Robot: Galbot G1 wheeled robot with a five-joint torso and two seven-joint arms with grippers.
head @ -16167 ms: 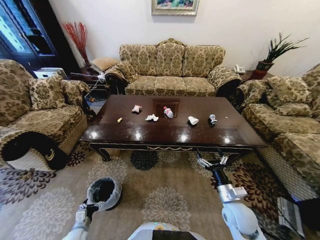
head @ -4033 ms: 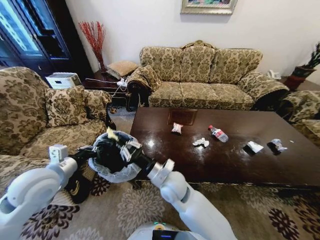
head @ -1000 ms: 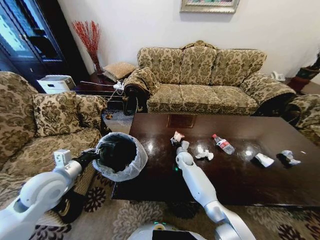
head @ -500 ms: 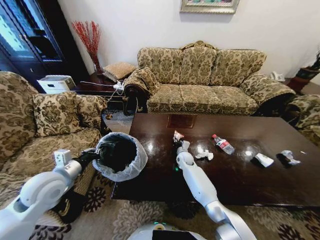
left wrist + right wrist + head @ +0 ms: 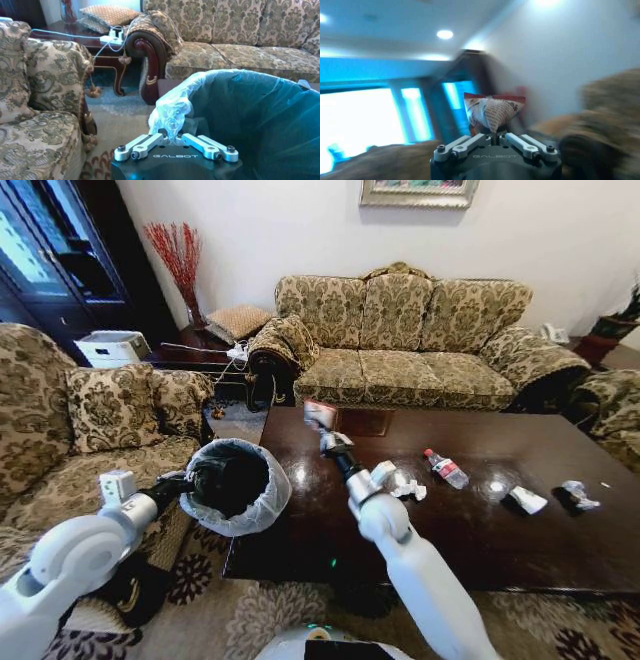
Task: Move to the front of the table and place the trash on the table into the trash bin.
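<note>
The right gripper (image 5: 322,427) pinches a crinkled wrapper (image 5: 319,413) above the glossy table (image 5: 480,520); the left gripper (image 5: 175,139) clamps the bin's (image 5: 236,488) translucent bag rim.

A red-and-white wrapper (image 5: 319,414) is pinched above the dark glossy table (image 5: 330,525). A paper wad (image 5: 405,483), bottle (image 5: 444,468) and two scraps (far right) lie there. The bag-lined bin (image 5: 234,487) hangs beside the table's left end.
</note>
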